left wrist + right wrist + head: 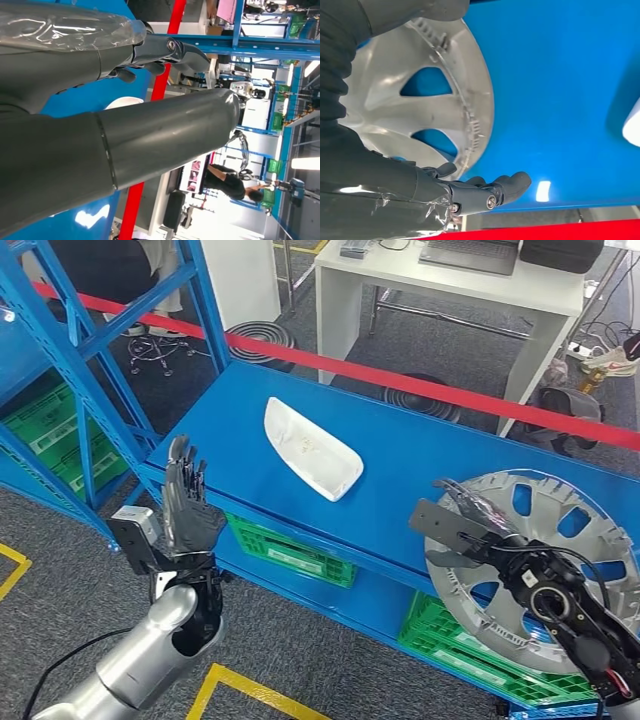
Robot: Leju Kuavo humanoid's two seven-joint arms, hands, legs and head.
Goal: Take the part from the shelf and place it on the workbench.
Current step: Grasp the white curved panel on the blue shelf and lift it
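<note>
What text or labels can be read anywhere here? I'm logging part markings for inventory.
None can be read.
White labels on the green crates under the blue workbench: too small and blurred.
White part: a faint mark, illegible.
Silver wheel cover: no lettering visible.

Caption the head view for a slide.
Right hand over silver spoked wheel cover on blue workbench; white curved plastic part nearby.

The robot's left arm [132, 660] is a smooth silver tube ending in a black wrist joint, with a small grey camera box [136, 537] beside it. Its left hand [185, 505] is dark grey. The right hand [483, 540] is black, with thin black cables and silver screws at the knuckles.
</note>
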